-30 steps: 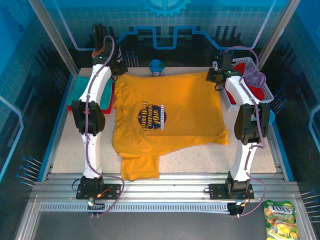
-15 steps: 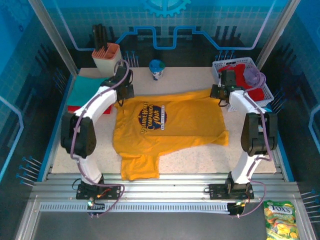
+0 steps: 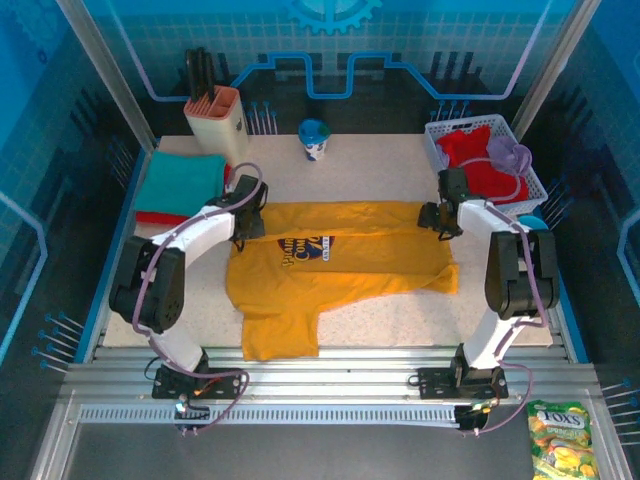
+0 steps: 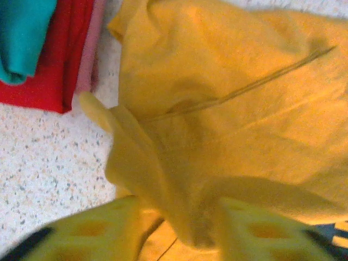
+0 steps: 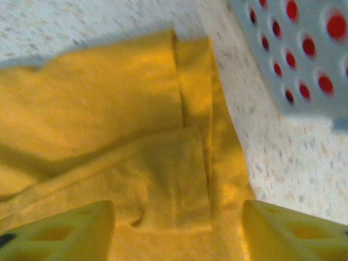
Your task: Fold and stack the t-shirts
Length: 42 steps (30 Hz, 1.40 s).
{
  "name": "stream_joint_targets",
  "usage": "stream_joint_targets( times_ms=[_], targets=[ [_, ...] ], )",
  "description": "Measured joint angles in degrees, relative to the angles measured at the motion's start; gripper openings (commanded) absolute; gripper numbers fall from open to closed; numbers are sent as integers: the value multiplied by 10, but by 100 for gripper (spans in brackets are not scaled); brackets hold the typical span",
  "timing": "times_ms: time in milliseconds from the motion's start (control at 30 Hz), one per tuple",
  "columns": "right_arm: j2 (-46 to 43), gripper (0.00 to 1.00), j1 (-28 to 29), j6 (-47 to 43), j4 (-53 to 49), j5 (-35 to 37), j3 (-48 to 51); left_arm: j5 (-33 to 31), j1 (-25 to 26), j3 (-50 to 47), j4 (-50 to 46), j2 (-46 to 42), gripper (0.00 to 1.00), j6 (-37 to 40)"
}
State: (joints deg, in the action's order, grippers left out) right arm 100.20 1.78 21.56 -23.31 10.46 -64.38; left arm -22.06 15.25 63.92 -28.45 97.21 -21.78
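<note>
Overhead, the yellow t-shirt (image 3: 340,265) lies mid-table, its far edge doubled toward the print. The left gripper (image 3: 248,214) and right gripper (image 3: 438,218) sit at the fold's two ends. A folded stack (image 3: 180,185) of teal on red rests far left, and more shirts fill the basket (image 3: 436,140).

Up close, the left wrist view shows its fingers (image 4: 103,228) apart, with a loose cloth ridge between them. The right wrist view shows its jaws spread wide over the doubled edge.

Light and limp, the cotton will likely sag, so corners or doubled edges look like the best holds.
</note>
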Motion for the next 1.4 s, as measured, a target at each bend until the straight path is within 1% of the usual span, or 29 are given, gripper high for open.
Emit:
stream_joint_targets(
  times_ms=[33,100,233,400,467,567,633,700,967,1200,1300,1400],
  targets=[
    [-7,78,0,2,-8,0,1,0,0,-3,-6,-4,78,-2],
    [-22,84,0,3,-16,-1,1,1,0,-4,-19,-21,81,-6],
    [-42,85,-1,7,-36,-11,-17,17,-1,22,-53,-56,82,-5],
    [-8,73,-3,5,-49,-33,-77,57,-21,95,-71,-52,75,5],
    [21,65,-5,1,-51,-40,-102,73,-38,112,-72,-44,72,9],
    [61,58,-9,-2,-56,-50,-124,97,-67,113,-76,-34,70,9],
    [83,56,-15,-1,-63,-52,-133,104,-82,105,-76,-31,70,9],
    [101,49,-21,0,-70,-52,-139,107,-92,92,-76,-31,69,9],
    [133,48,-28,5,-97,-49,-165,126,-103,38,-77,-37,68,7],
    [146,46,-30,9,-104,-49,-167,130,-104,27,-77,-64,68,7],
    [146,44,-30,10,-103,-49,-167,130,-104,27,-77,-75,68,7],
    [146,36,-30,14,-103,-49,-167,130,-104,27,-77,-80,68,7]
  ],
)
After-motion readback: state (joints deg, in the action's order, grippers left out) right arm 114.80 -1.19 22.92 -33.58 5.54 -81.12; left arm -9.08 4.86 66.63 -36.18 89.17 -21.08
